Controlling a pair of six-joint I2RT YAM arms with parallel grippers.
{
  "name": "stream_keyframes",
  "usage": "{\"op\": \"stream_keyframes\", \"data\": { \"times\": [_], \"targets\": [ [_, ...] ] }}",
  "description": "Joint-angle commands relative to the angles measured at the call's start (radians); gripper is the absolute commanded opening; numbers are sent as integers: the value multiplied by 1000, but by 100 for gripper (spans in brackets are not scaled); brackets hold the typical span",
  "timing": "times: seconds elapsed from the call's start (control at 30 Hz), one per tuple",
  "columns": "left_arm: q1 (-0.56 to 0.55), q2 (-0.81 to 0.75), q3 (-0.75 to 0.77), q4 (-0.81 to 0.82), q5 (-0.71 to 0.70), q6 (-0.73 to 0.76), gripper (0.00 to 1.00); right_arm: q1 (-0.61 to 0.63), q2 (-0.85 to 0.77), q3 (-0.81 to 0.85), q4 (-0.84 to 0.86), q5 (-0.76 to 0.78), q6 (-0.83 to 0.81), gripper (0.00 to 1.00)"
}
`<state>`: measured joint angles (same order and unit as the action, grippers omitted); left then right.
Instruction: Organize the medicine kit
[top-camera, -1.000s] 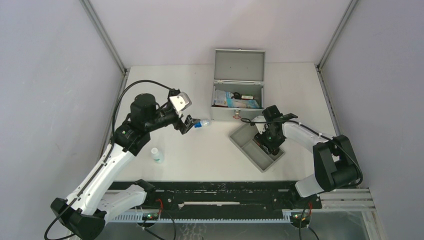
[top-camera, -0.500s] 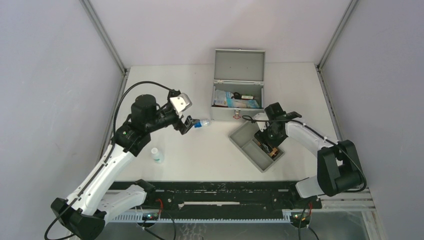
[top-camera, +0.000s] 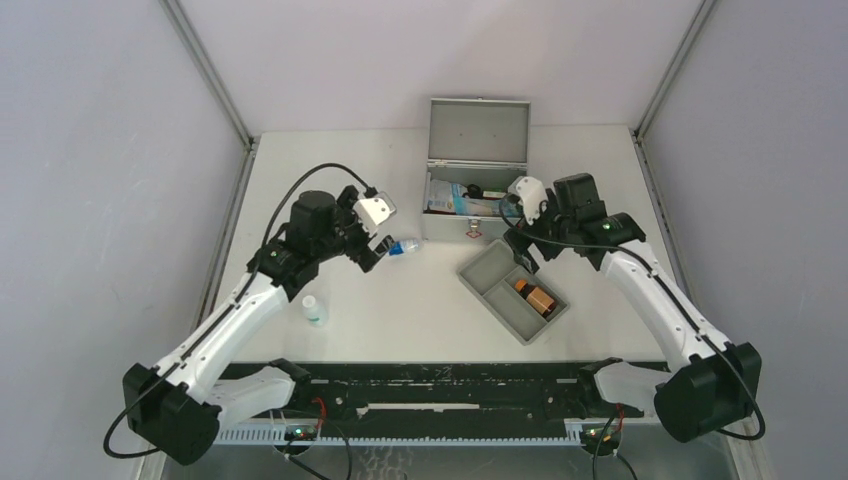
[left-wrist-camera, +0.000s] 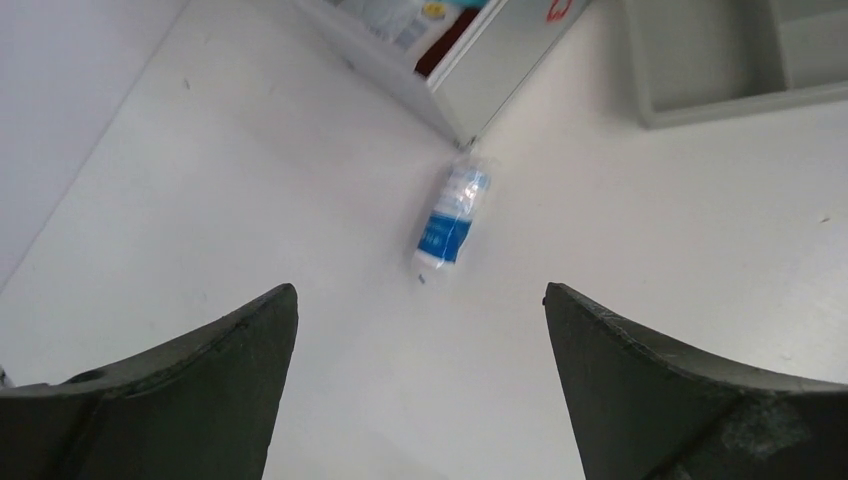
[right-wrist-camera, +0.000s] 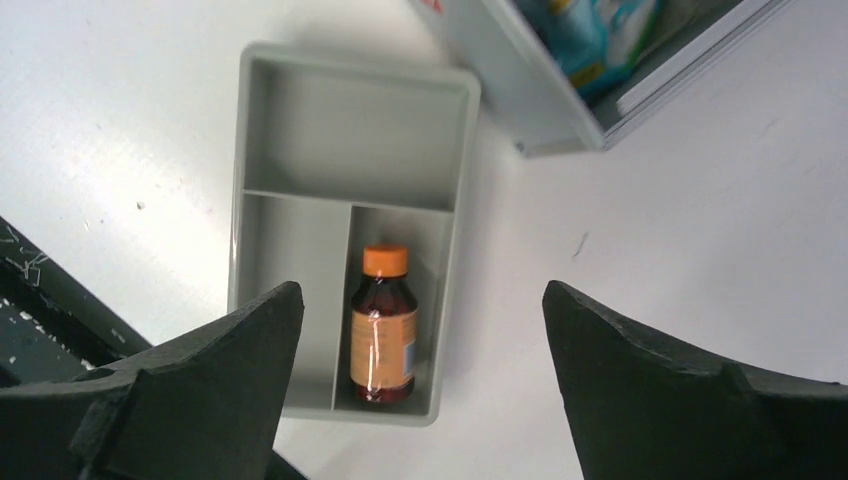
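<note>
Inventory of what you have on the table:

1. Medicine kit (top-camera: 478, 130): grey metal box at the far middle of the table, lid standing open and upright. Blue and white packets lie inside (their labels are too small to read). A red-white sticker (top-camera: 472, 231) shows on its front wall.
2. Grey tray (top-camera: 487, 266): set askew on the table just in front of the kit's right front corner, near it but apart.
3. Brown bottle (right-wrist-camera: 381, 325), orange cap: lying in one of the tray's two narrow compartments, the right-hand one in your right wrist view. The other compartments hold nothing.
4. Blue-labelled bottle (left-wrist-camera: 452, 218): lying on its side on the table, just off the kit's left front corner.
5. Small white bottle (top-camera: 314, 310): standing upright on the table, beside your left arm and well apart from the kit.
6. Left gripper (left-wrist-camera: 420, 292): jaws spread wide and empty, above the table near the blue-labelled bottle.
7. Right gripper (right-wrist-camera: 422, 287): jaws spread wide and empty, hovering over the tray, with the brown bottle showing between its fingers.
</note>
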<state>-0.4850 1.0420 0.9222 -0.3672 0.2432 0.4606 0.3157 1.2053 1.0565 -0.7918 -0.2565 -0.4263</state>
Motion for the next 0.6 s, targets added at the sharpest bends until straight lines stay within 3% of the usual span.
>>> {"op": "stream_keyframes", "data": {
  "times": [0.0,0.07,0.4,0.57],
  "targets": [
    [42,21,-20,-62,-78,50,97,-4,-51,60,97,-58,6,94],
    [57,9,-32,-119,-96,62,97,-4,-64,60,119,-80,22,100],
    [147,-143,-106,-496,-170,169,98,-6,-85,-3,236,-151,77,100],
    [203,-131,-113,-655,-185,198,97,-4,-95,-35,252,-143,73,100]
  ]
}}
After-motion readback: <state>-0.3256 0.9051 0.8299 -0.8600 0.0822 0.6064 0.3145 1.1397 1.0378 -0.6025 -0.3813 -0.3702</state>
